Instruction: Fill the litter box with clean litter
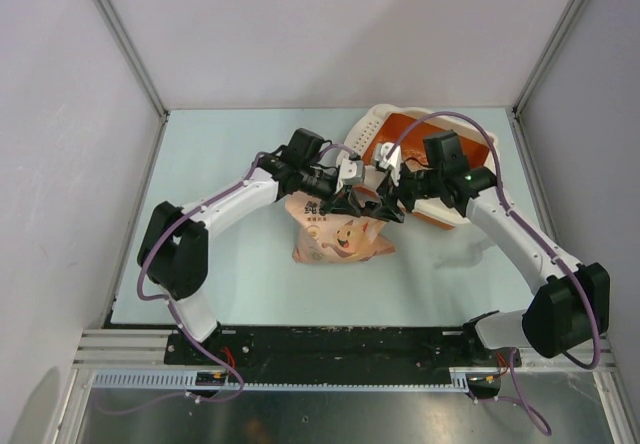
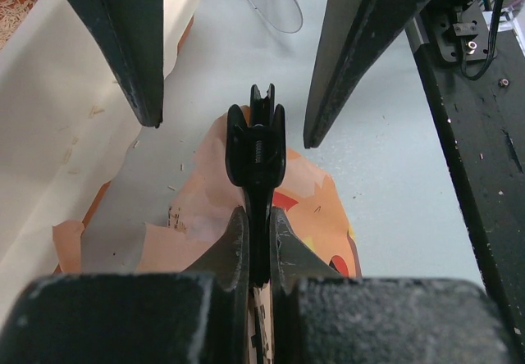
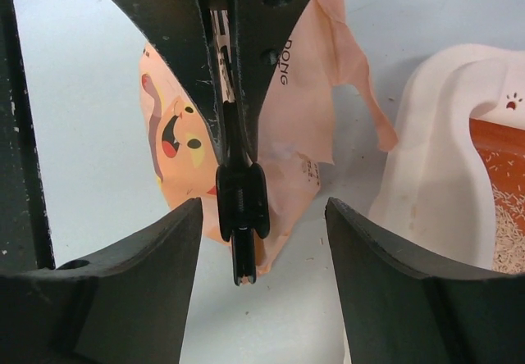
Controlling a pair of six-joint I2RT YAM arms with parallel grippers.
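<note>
— Where is the box?
— The box (image 1: pixel 372 126) sits on the table (image 1: pixel 250 284), far and right of centre, turned at an angle, with its perforated ledge at the far-left end.
— Any litter in it?
— A thin scatter of litter (image 3: pixel 507 216) lies on the orange floor, and orange shows through it. A few grains are on the table too.
— And the bag?
— The pink bag (image 1: pixel 340 239) is just near and left of the box, under both wrists.
— Left jaws?
— Pinched tight on a utility knife (image 3: pixel 242 204) above the bag.
— Right jaws?
— Wide apart, one on each side of the knife and touching neither it nor the bag.
— Anything else?
— A clear scoop (image 2: pixel 275 3) lies on the table to the right of the bag.
</note>
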